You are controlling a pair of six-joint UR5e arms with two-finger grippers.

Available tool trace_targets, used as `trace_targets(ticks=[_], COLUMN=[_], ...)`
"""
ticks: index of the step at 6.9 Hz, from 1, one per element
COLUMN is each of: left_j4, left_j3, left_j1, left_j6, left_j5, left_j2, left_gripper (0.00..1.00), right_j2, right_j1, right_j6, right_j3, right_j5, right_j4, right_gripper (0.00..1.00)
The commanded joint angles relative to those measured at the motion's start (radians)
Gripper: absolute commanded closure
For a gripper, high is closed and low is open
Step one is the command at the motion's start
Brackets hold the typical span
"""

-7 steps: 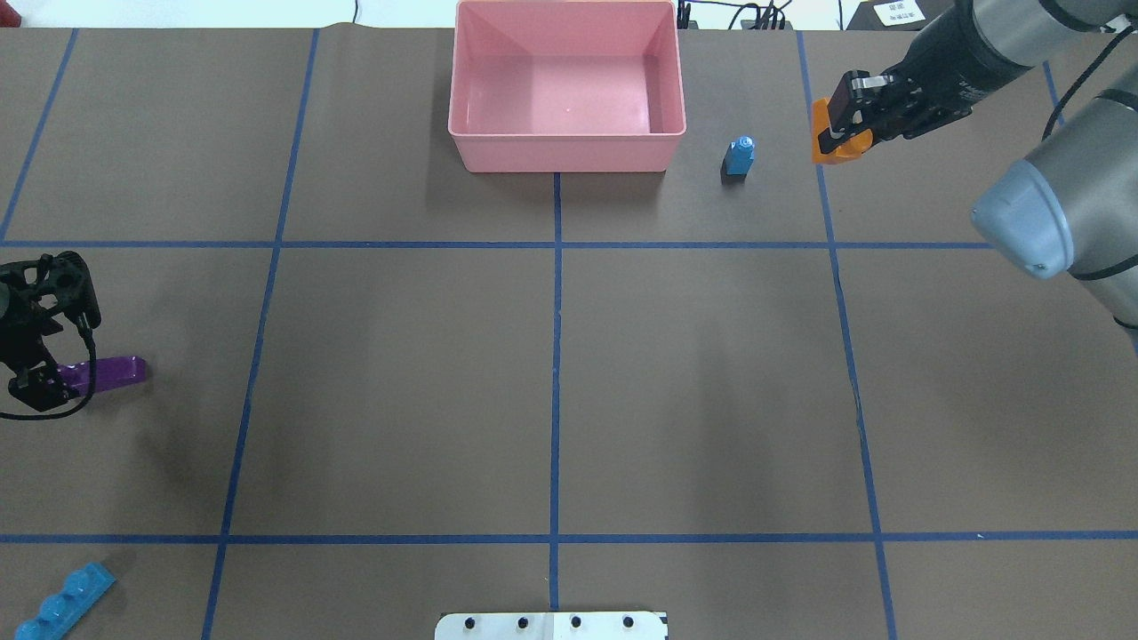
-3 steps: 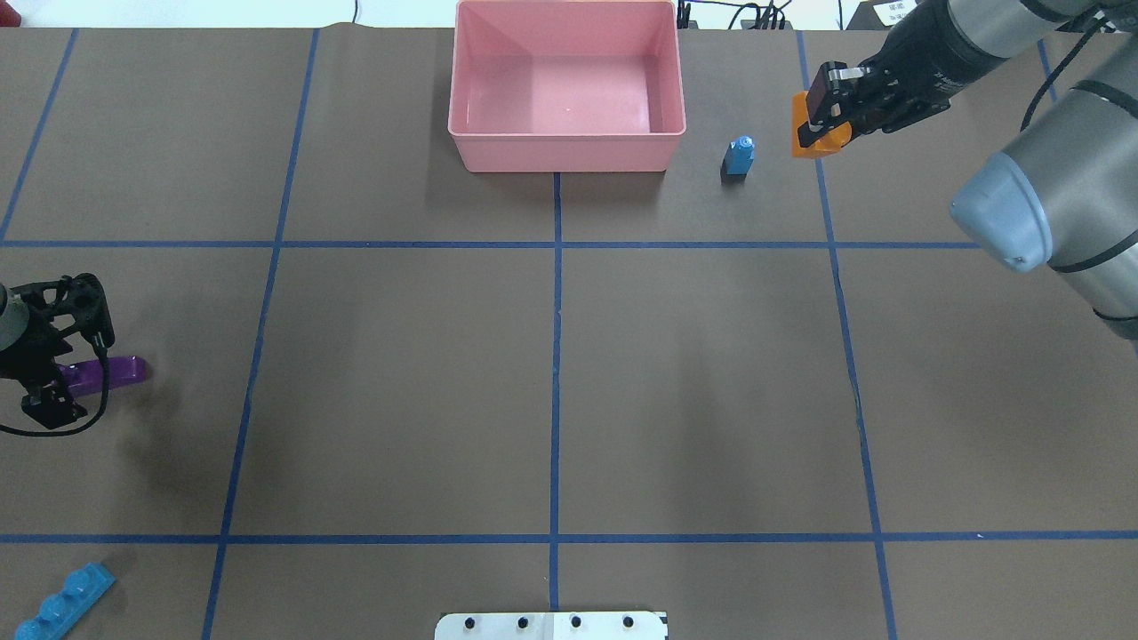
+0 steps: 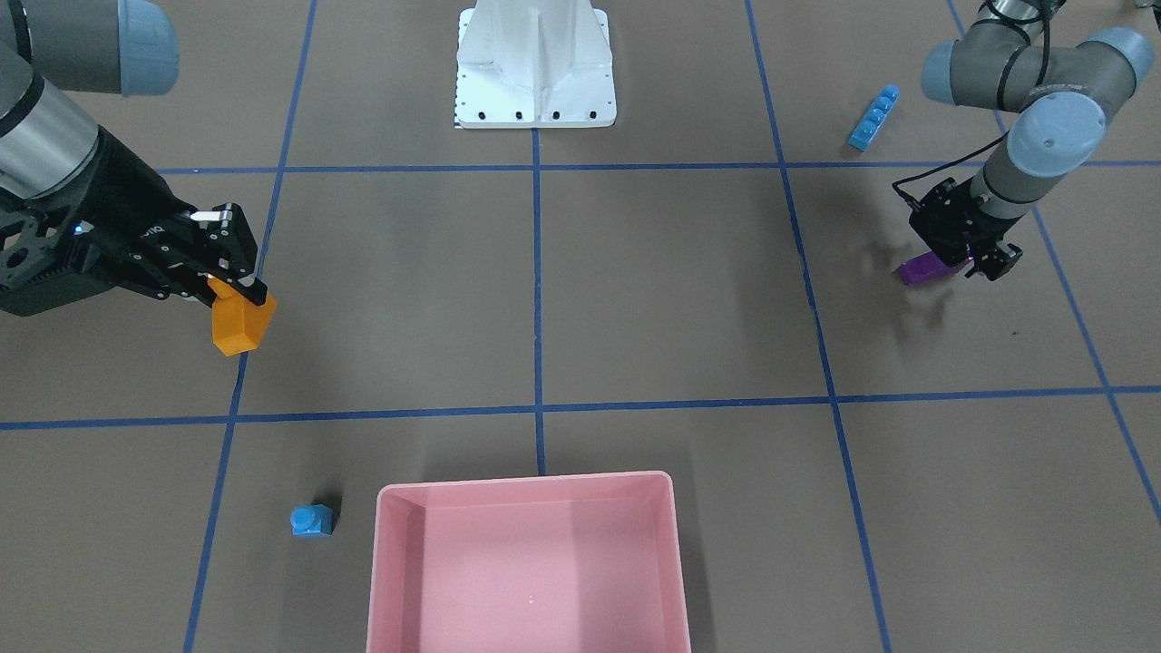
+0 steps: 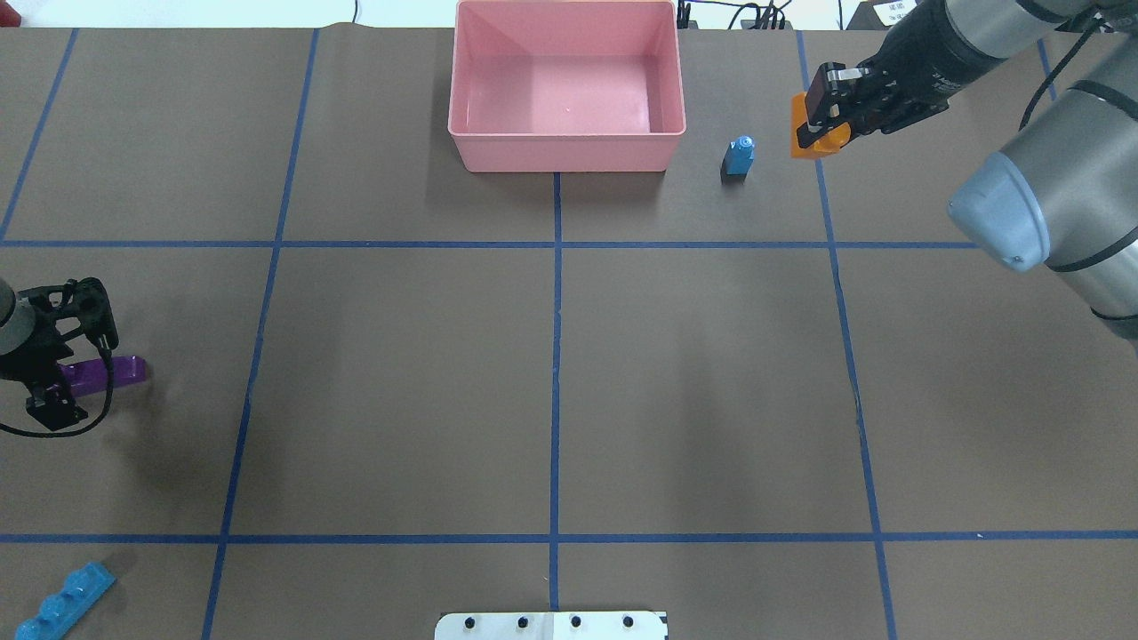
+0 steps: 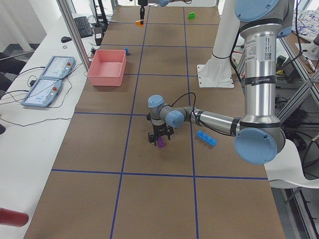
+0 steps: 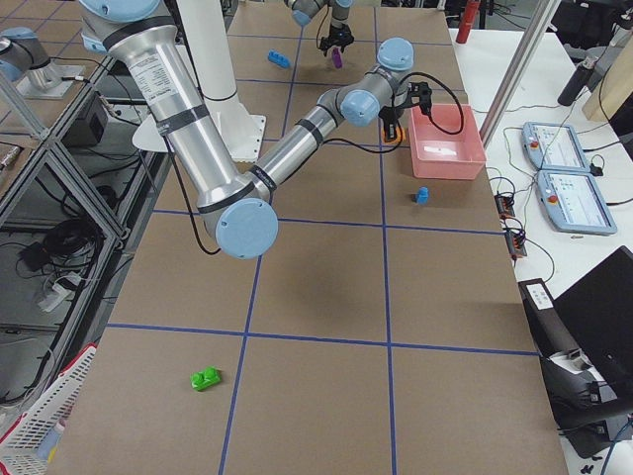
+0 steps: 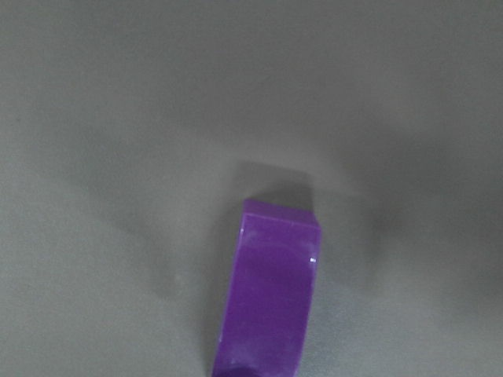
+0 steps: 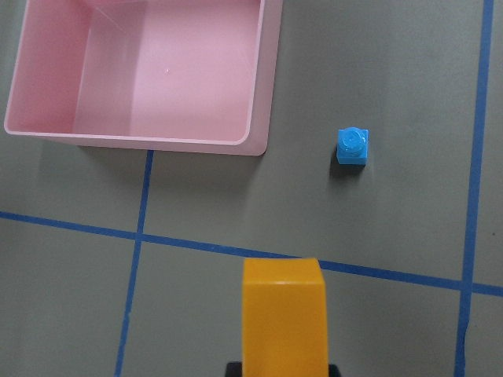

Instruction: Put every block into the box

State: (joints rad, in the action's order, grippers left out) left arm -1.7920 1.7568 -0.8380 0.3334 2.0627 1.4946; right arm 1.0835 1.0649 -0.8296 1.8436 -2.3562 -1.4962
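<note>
My right gripper (image 4: 818, 124) is shut on the orange sloped brick (image 4: 813, 144) and holds it above the table, right of the small blue cube (image 4: 738, 157) and the empty pink box (image 4: 566, 133). The right wrist view shows the orange brick (image 8: 283, 314) with the cube (image 8: 353, 147) and the box (image 8: 259, 118) ahead. My left gripper (image 4: 55, 380) stands over the left end of the purple brick (image 4: 111, 372), which lies on the table; its jaws look open around it. The long blue brick (image 4: 64, 604) lies near the front left. The green brick (image 6: 207, 378) lies far off on the right.
The white base plate (image 4: 551, 625) sits at the near middle edge. Blue tape lines grid the brown table. The right arm's elbow (image 4: 1040, 204) hangs over the right side. Desks with pendants (image 5: 47, 82) stand beyond the far edge.
My right gripper has carried the orange brick left toward the box. My left gripper has shifted slightly over the purple brick, which has not moved.
</note>
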Motion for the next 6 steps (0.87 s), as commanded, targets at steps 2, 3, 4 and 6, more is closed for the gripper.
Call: trace_targets(ticks=[2,3,4,6], left_j4=[0.000,-0.001,0.005,0.013], left_j3=[-0.002,0.030,0.117,0.225], left_j1=[-0.001,-0.001,-0.004,-0.012], left_j6=[-0.110,-0.237,-0.325,-0.362], left_j5=[-0.001,0.000,0.000,0.000], left_j2=[-0.001,-0.001,-0.013,-0.014], left_gripper=[0.98,1.00,1.00,1.00], right_j2=[-0.014,-0.030,-0.062,-0.234], right_j1=[-0.003,-0.003,-0.003,-0.003], right_j6=[0.000,0.000,0.000,0.001], right_j3=[-0.004,-0.013,-0.050,-0.247], right_j5=[0.002,0.002,0.003,0.020], right_j4=[-0.001,0.001,0.002,0.008], right_gripper=[1.00,1.00,1.00,1.00])
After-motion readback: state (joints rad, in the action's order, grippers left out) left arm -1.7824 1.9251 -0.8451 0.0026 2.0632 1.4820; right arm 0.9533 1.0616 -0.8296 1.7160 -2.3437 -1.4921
